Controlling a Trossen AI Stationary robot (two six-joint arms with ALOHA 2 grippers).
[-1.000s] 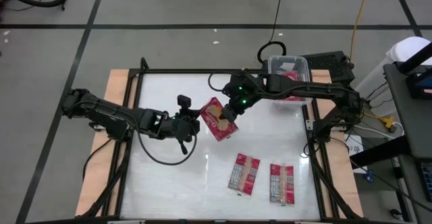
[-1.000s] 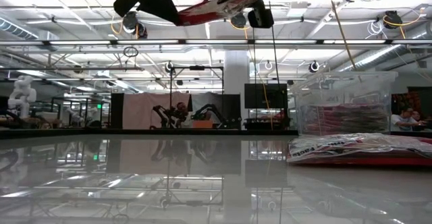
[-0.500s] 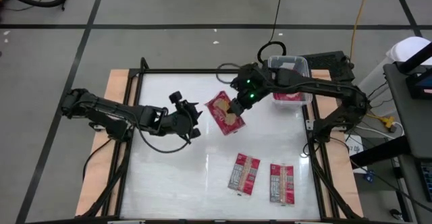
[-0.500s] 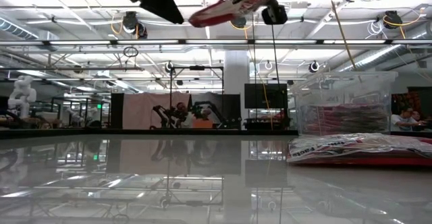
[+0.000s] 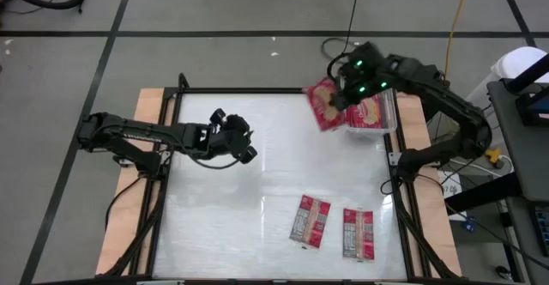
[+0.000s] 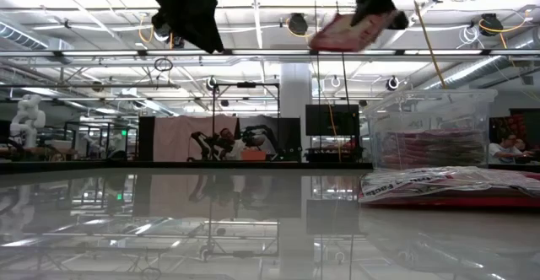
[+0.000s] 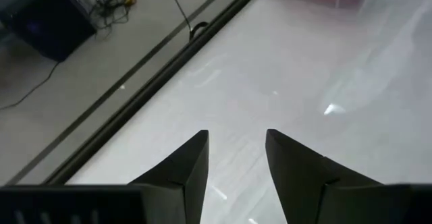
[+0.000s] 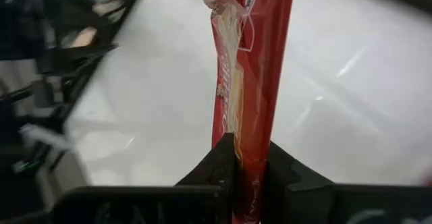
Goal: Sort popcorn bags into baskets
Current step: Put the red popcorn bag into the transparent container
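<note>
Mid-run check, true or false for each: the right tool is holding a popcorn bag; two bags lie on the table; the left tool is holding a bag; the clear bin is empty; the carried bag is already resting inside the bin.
1. The right tool is holding a popcorn bag. True: its fingers are shut on the bag's edge.
2. Two bags lie flat on the table. True.
3. The left tool is holding a bag. False: its fingers are apart with nothing between them.
4. The clear bin is empty. False: red packets show inside it.
5. The carried bag is resting inside the bin. False: it hangs in the air at the bin's edge, held by the right tool.
</note>
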